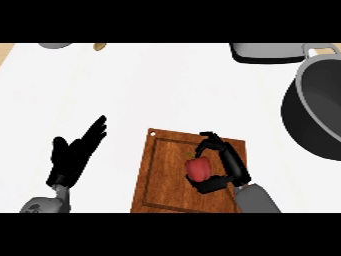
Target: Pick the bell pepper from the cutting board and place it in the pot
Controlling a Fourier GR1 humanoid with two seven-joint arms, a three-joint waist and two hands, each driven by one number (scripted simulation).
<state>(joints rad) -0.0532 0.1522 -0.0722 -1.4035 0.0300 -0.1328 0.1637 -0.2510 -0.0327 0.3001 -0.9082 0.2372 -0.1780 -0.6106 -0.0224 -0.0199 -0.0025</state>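
The red bell pepper is on the wooden cutting board, over toward the board's right half, and it looks upright, with a bit of stem poking out at the top. The right hand is wrapped around it: fingers curl over the top and down the pepper's left side, while the thumb comes in underneath near the lower edge, so the pepper sits in the crook between them. Whether it's lifted off the wood or still sitting on it, I honestly can't tell from this angle. The grey forearm behind that hand runs off toward the lower right.

The board itself is a brown rectangle with a groove running round inside its edge and a small hole near its top left corner. It lies on a white counter, a little below the middle of the view.

The pot is well away from the board, up at the right edge of the view. It's big, dark grey, open at the top, partly cut off by the frame, with a pale handle at its upper rim. Just beside it to the upper left is a dark tray-like thing, only partly showing.

The left hand is over on the left of the board, apart from it, fingers straight and spread, pointing up and to the right, holding nothing.

Along the top edge there's a grey round thing and a small tan bit, both too cut off to identify.
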